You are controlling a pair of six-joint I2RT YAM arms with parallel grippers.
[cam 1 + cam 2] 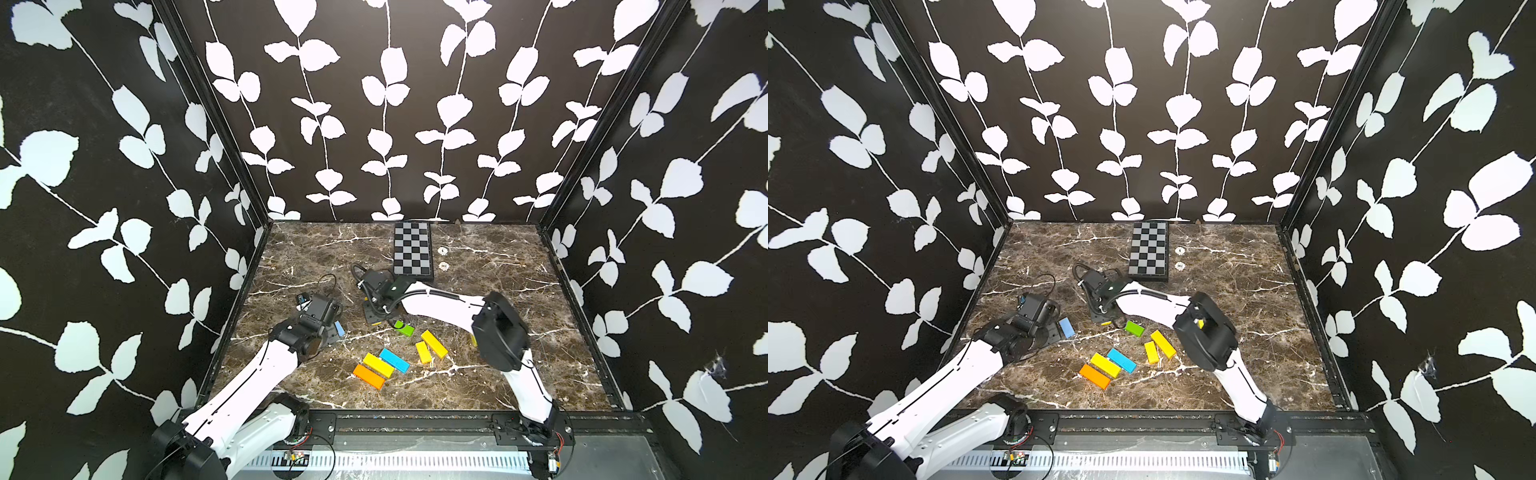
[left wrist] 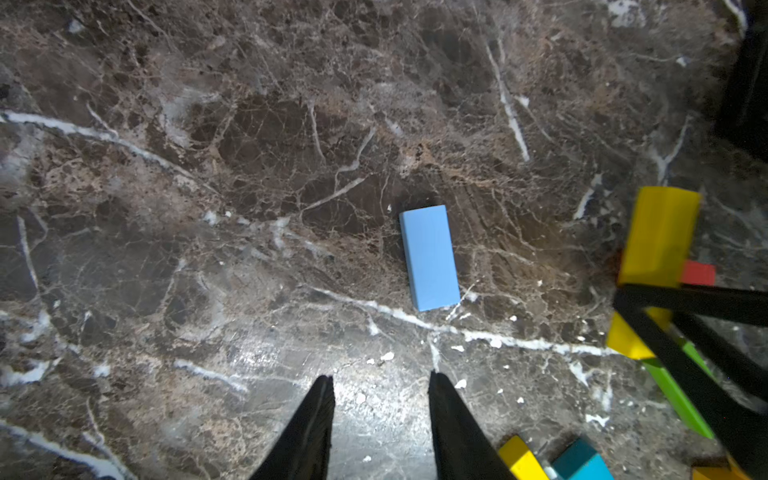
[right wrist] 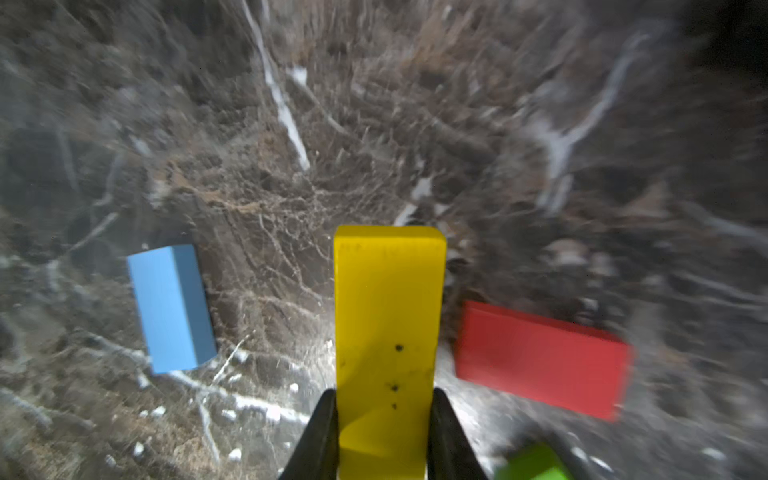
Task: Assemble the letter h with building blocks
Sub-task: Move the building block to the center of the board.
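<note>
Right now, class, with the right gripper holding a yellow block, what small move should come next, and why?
Probably carry the yellow block toward the lone light blue block and lower it alongside as the stem. The right gripper is clamped on it above the table, and no h shape is laid out yet.
</note>
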